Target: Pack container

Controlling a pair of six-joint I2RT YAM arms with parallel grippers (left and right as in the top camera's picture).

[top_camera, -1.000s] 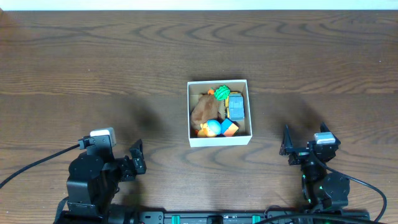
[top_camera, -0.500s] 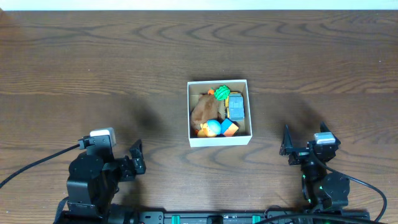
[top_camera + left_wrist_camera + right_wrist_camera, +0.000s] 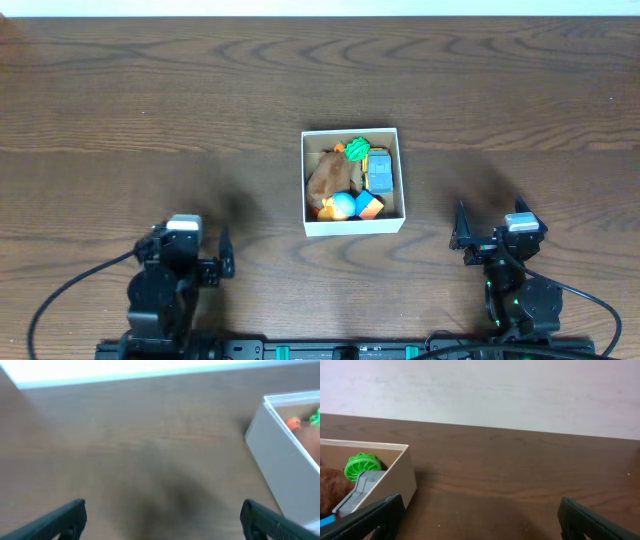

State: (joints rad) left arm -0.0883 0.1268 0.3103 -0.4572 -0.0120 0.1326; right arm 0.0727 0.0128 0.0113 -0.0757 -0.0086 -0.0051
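The container [image 3: 352,224] sits ahead of both grippers, between them. The blurred left wrist view cuts off all but one white corner. The right wrist view shows a wall, a green toy [image 3: 362,466] and a grey block [image 3: 357,492]. The left gripper [image 3: 162,522] and right gripper [image 3: 480,522] gape wide, holding nothing. Since a second ago the left arm has shifted toward the container side; the right has not moved.
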